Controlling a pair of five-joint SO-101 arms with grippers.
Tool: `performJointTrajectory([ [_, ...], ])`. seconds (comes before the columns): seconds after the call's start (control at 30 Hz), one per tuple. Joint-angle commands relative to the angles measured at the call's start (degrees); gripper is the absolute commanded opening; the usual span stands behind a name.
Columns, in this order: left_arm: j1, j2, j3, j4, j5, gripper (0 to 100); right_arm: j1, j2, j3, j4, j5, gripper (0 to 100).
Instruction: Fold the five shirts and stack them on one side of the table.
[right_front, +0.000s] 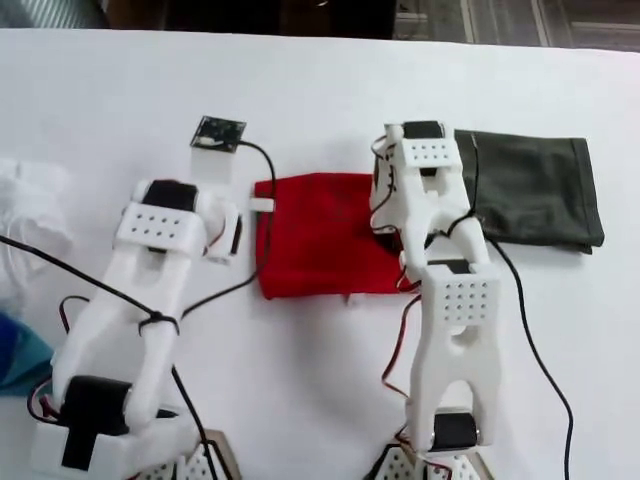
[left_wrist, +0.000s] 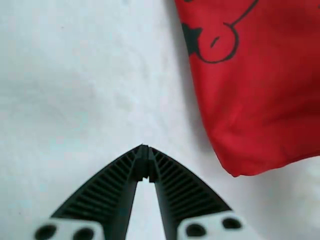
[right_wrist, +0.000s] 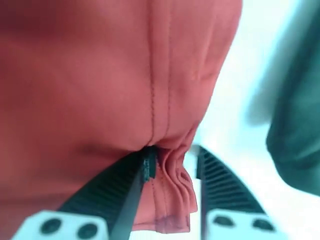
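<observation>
Red shirt (right_front: 320, 245) — seemingly folded, white table (right_front: 330, 90)

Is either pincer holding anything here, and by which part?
Right pincer is open around a bunched fold at the red shirt's edge, not gripping it; left pincer is shut, empty.

The left arm (right_front: 125, 320) is bent forward over the tabletop (right_front: 320, 80), and the left pincer (left_wrist: 145, 156) is held low, its tips pressed together on nothing. The right arm (right_front: 455, 330) is stretched forward, and the right pincer (right_wrist: 174, 167) is pointed down, open around a bunched fold of the red shirt (right_wrist: 100, 75).
</observation>
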Motion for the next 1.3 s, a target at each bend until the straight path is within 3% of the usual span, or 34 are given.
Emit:
performJointTrajectory([
  [0.0,-0.7,-2.1,-0.3,-1.2,-0.4,3,-0.3,-6.1,-2.3,0.8,0.2,17.3],
  [0.37,-0.7,-2.0,-0.3,-2.8,-0.4,3,-1.5,-8.8,-2.0,2.2,0.1,17.6],
  [0.57,-0.6,-2.0,-0.2,-2.7,-0.4,3,-2.4,-3.4,-4.0,0.2,0.1,17.9],
  [0.83,-0.9,-2.0,-0.2,-2.3,-0.4,3,-2.3,4.1,-12.4,1.4,0.5,33.6],
  [1.17,-4.7,-2.0,-0.2,-2.7,-0.4,3,-3.7,8.3,-12.8,2.1,0.2,33.0],
  [1.27,-4.7,-2.2,-0.2,-2.7,-0.4,3,-5.5,11.5,-13.2,2.1,0.2,24.7],
])
